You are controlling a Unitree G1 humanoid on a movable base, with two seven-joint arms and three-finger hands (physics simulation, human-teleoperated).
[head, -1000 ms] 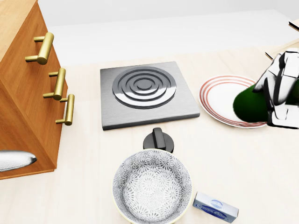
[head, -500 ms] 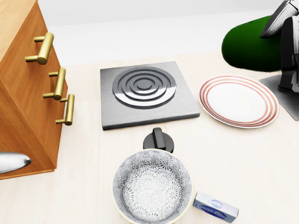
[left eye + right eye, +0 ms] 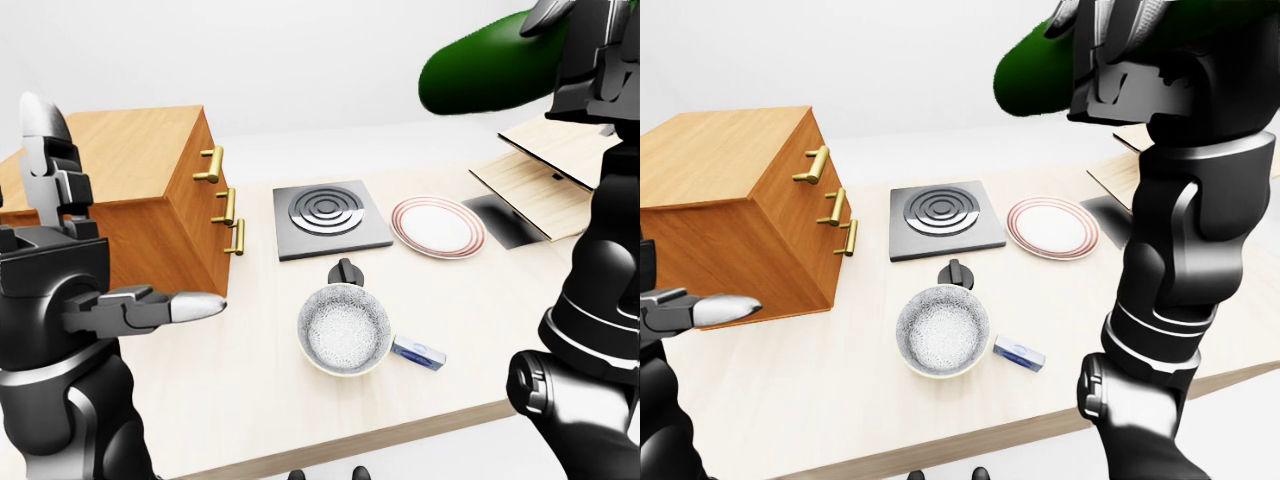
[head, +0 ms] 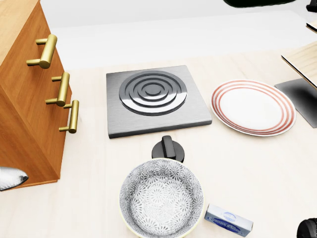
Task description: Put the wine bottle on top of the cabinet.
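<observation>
Bowl [image 4: 161,199]: patterned inside, nothing in it, sits near the table's [image 4: 257,168] bottom edge in the head view
Plate [image 4: 253,106]: red-ringed, bare, toward the table's right side
Cabinet [image 3: 150,205]: wooden, on the table's left end, three brass handles [image 4: 63,89] facing the hob [image 4: 154,97], drawers closed, top bare
Bottle [image 3: 490,68]: green, up in the air high over the table's right side, lying roughly level, well apart from the cabinet
Right hand [image 3: 590,50]: raised to the top of the eye views, fingers wrapped round the bottle, forearm upright beneath it
Left hand [image 3: 75,270]: hanging off the cabinet's near corner, one finger pointing up, another stretched level toward the bowl, spread wide and holding nothing
Knob [image 4: 168,148]: black, between hob and bowl
Box [image 4: 229,219]: small, blue, just right of the bowl
</observation>
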